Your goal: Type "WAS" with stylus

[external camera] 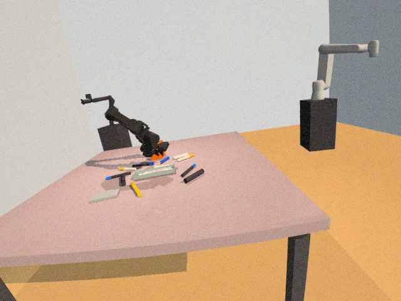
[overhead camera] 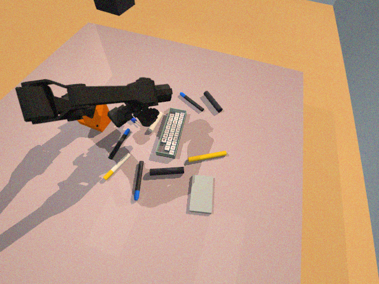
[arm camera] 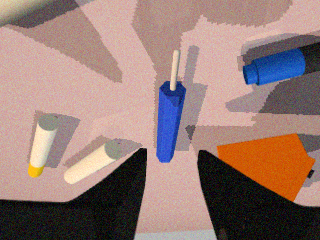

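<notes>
A pinkish desk (overhead camera: 250,183) (external camera: 207,214) with a pale, slightly speckled top stands on dark, square legs above an orange floor (overhead camera: 321,147) (external camera: 366,181). Pale walls rise behind it, meeting a blue-grey wall (overhead camera: 361,79) (external camera: 366,84) at one side. Away from the desk, a light grey robot arm (external camera: 339,48) stands on a black block (external camera: 319,124). Long shadows stretch across the desktop from the black arm (overhead camera: 113,94) (external camera: 129,124), beside an orange piece (overhead camera: 99,120) (external camera: 157,156) (arm camera: 265,167).

The stylus (overhead camera: 133,119) (external camera: 164,160) (arm camera: 170,122), blue with a thin pale tip, lies on the desk near the keyboard (overhead camera: 171,132) (external camera: 155,172), a green tray of white lettered keys. The gripper (arm camera: 172,156) has its fingers apart, holding nothing, near the stylus's blunt end. Around the keyboard lie black markers with blue caps, plain black cylinders, a yellow stick (overhead camera: 207,156) (external camera: 136,189) and a flat grey-green slab (overhead camera: 201,194) (external camera: 104,195).
</notes>
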{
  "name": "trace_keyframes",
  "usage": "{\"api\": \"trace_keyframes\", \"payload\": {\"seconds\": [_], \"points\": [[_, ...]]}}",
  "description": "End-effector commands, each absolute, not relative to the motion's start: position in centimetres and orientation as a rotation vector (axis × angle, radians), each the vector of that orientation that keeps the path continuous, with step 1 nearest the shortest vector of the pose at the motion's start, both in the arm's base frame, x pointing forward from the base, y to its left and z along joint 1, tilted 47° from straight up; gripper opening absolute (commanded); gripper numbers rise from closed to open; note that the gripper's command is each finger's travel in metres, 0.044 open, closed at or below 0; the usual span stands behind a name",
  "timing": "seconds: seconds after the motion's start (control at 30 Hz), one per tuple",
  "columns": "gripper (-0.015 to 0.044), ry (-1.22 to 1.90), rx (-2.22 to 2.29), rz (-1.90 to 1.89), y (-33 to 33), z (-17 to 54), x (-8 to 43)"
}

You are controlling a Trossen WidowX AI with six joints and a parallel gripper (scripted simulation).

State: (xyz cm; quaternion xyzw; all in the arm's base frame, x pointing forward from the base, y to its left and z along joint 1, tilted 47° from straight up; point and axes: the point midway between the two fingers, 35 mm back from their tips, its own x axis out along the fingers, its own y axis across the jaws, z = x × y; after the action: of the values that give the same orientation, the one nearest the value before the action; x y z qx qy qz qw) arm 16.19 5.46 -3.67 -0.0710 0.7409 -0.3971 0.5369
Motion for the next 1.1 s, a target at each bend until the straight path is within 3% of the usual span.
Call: {"api": "trace_keyframes", "payload": {"seconds": [0.0,1.07], "points": [[0.0150,1.764,-0.177,-0.942,5.2,-3.9,16.1],[0.0150,1.764,-0.178,-0.944,3.0,-6.0,16.4]]}}
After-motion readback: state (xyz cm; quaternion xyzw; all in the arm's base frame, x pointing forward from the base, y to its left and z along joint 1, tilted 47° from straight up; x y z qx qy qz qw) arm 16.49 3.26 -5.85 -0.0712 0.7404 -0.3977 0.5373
